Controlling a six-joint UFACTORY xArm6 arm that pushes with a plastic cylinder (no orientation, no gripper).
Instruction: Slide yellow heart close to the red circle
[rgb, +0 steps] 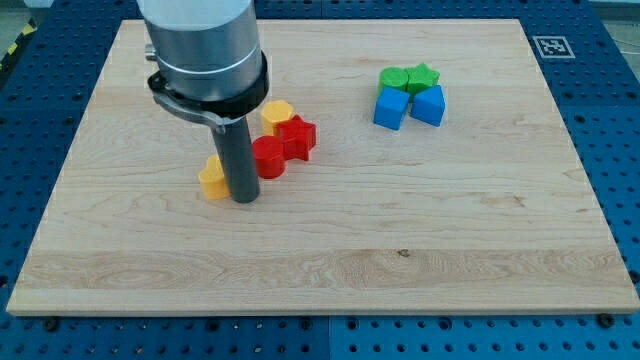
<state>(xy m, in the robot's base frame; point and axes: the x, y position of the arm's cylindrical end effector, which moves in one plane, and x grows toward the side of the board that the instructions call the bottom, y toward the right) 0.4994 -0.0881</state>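
The yellow heart (211, 178) lies on the wooden board left of centre, partly hidden behind the rod. My tip (245, 199) touches the board just right of the heart and just left of the red circle (269, 157). The red circle sits against a red star (297, 135). The heart and the red circle are about a rod's width apart.
A yellow hexagon (276, 115) sits above the red blocks. A cluster at upper right holds a green circle (394, 78), a green star (423, 76), a blue cube (391, 108) and a blue block (429, 104). The board's edge (320, 305) runs along the bottom.
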